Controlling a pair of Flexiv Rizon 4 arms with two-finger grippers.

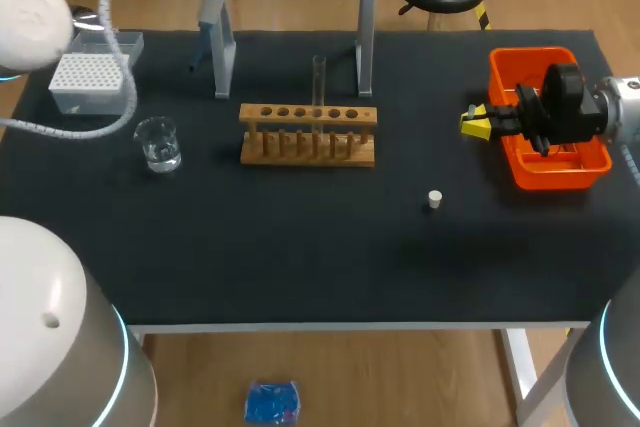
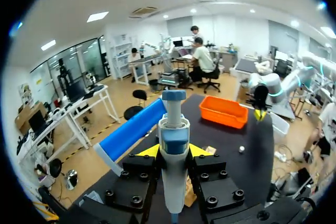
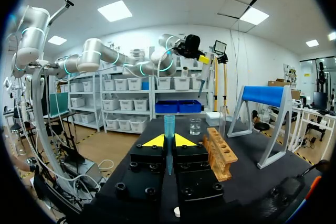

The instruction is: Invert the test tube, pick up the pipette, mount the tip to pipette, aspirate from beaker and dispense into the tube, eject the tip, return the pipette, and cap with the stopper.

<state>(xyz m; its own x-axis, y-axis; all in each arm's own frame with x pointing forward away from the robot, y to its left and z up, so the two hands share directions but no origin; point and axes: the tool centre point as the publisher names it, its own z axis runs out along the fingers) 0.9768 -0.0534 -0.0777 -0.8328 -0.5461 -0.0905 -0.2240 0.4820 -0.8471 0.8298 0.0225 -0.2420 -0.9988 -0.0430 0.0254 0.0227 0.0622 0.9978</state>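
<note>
tip (image 3: 168,129) most clearly visible from right wrist

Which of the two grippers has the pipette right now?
The left gripper holds the pipette between its fingers; the right gripper holds only a blue tip.

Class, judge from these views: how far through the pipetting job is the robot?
Done: the test tube stands in the rack. In hand: the left gripper holds the pipette; the right gripper holds a tip by the orange bin. Whether liquid was transferred cannot be told. Left: the stopper lies on the table, tube uncapped.
</note>
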